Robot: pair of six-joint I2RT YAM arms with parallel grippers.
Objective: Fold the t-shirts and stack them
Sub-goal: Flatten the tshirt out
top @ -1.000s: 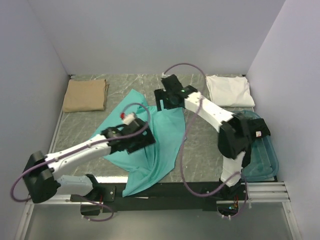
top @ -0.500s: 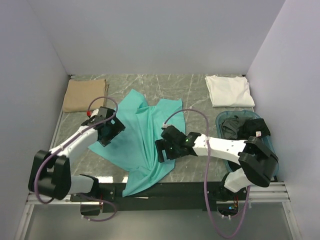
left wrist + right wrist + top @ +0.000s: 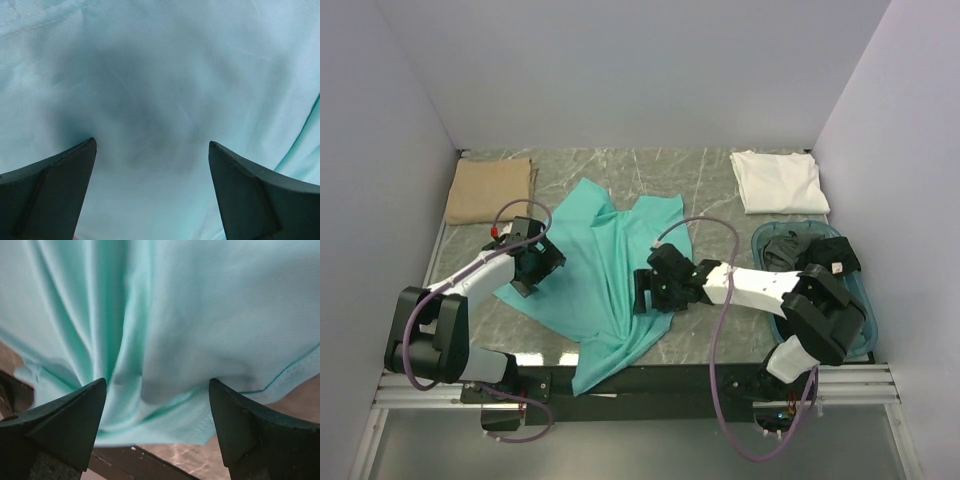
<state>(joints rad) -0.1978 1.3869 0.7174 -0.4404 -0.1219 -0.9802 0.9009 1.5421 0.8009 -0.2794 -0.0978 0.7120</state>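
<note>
A teal t-shirt (image 3: pixel 605 270) lies spread and wrinkled in the middle of the table, its lower part hanging over the front edge. My left gripper (image 3: pixel 528 270) is open over the shirt's left edge; its wrist view shows smooth teal cloth (image 3: pixel 160 90) between the fingers (image 3: pixel 55 185). My right gripper (image 3: pixel 650 295) is open over the shirt's lower right part; its wrist view shows folds and the hem (image 3: pixel 165 405) between the fingers (image 3: pixel 250 430). A folded tan t-shirt (image 3: pixel 490 190) lies at the back left. A folded white t-shirt (image 3: pixel 778 180) lies at the back right.
A blue-green plastic tub (image 3: pixel 855 325) stands at the right with dark grey cloth (image 3: pixel 785 250) in it, partly under my right arm. Grey walls close the table on three sides. The black front rail (image 3: pixel 150 465) shows under the shirt's hem.
My left gripper moved from mid-shirt out to the left edge and down. My right gripper swung from the shirt's far collar area to its lower right part. The shirt lies about as wrinkled as before.
</note>
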